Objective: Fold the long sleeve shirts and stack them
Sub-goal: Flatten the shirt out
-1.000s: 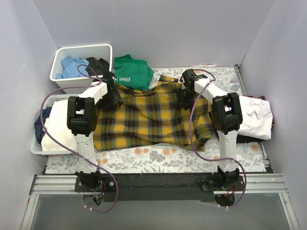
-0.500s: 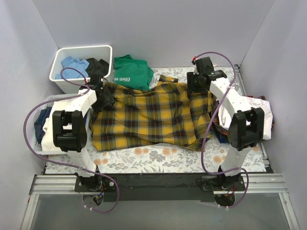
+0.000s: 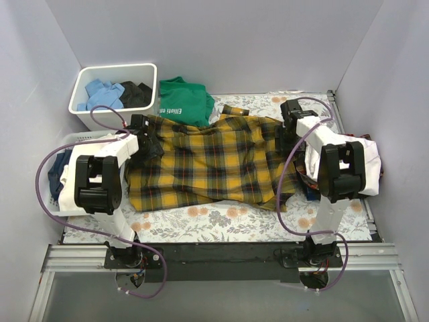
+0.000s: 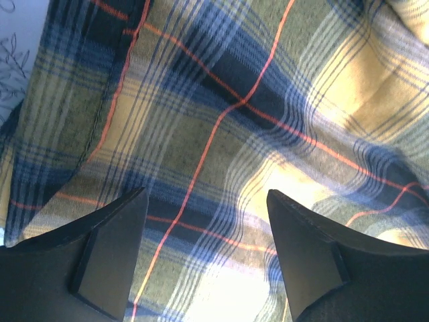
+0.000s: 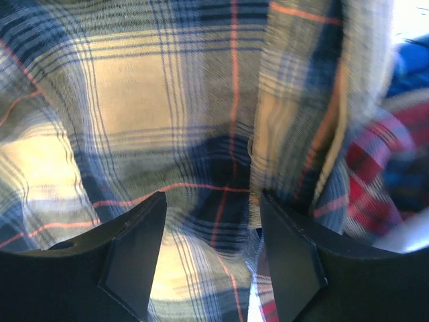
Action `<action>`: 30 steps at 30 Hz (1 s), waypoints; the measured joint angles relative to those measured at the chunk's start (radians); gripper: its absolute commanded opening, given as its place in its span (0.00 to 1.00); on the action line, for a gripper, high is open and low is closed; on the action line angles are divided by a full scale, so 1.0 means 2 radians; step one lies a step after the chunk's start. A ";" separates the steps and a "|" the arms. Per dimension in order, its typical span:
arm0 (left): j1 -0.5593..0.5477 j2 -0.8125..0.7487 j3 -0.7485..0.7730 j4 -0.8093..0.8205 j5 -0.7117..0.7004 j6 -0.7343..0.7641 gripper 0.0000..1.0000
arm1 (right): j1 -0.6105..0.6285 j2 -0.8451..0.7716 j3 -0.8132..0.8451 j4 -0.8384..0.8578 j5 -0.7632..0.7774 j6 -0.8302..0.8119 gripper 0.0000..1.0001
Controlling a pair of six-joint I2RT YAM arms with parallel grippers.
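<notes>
The yellow-and-black plaid long sleeve shirt point(image 3: 214, 161) lies spread flat across the middle of the floral table. My left gripper point(image 3: 144, 136) hovers over its left end, and in the left wrist view the left gripper point(image 4: 206, 201) stands open with only plaid cloth point(image 4: 268, 100) beneath it. My right gripper point(image 3: 289, 132) is over the shirt's right end; in the right wrist view the right gripper point(image 5: 213, 201) is open above a fold of plaid point(image 5: 134, 100). A white long sleeve shirt point(image 3: 372, 161) lies at the right edge, partly hidden by the right arm.
A green T-shirt point(image 3: 181, 100) lies at the back. A white bin point(image 3: 114, 119) holds blue and black clothes. A basket point(image 3: 50, 204) at the left holds white and dark garments. Red plaid cloth point(image 5: 382, 168) shows under the shirt's right edge. Grey walls close in on three sides.
Both grippers have moved outward to the shirt's two ends, and their jaws have opened wider. The plaid shirt still lies spread out about as before.
</notes>
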 measured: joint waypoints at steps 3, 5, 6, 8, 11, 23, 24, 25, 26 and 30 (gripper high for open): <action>-0.005 0.010 0.003 0.009 -0.011 0.000 0.69 | 0.001 0.027 0.011 -0.004 -0.002 0.001 0.51; -0.009 0.015 0.003 0.014 -0.014 0.000 0.63 | 0.001 0.039 0.010 -0.008 -0.002 -0.001 0.40; -0.011 0.019 0.003 0.014 -0.013 -0.001 0.61 | 0.002 0.042 0.009 -0.009 -0.002 -0.001 0.31; -0.014 0.032 0.002 0.018 -0.009 0.000 0.58 | 0.002 0.043 0.006 -0.012 -0.003 -0.001 0.04; -0.016 0.033 0.003 0.021 -0.010 0.000 0.60 | 0.002 0.043 0.007 -0.015 -0.003 0.001 0.01; -0.018 0.027 -0.007 0.032 -0.019 -0.002 0.65 | 0.001 0.025 0.088 -0.029 0.007 0.009 0.01; -0.019 0.026 -0.007 0.032 -0.021 -0.002 0.66 | 0.001 0.021 0.108 -0.028 0.009 0.010 0.01; -0.020 0.026 -0.007 0.032 -0.022 -0.002 0.66 | 0.000 0.019 0.121 -0.026 0.010 0.011 0.01; -0.020 0.026 -0.007 0.032 -0.023 -0.001 0.66 | -0.001 0.018 0.139 -0.024 0.010 0.013 0.01; -0.021 0.026 -0.007 0.032 -0.024 0.003 0.68 | -0.016 0.022 0.209 -0.009 0.010 0.019 0.01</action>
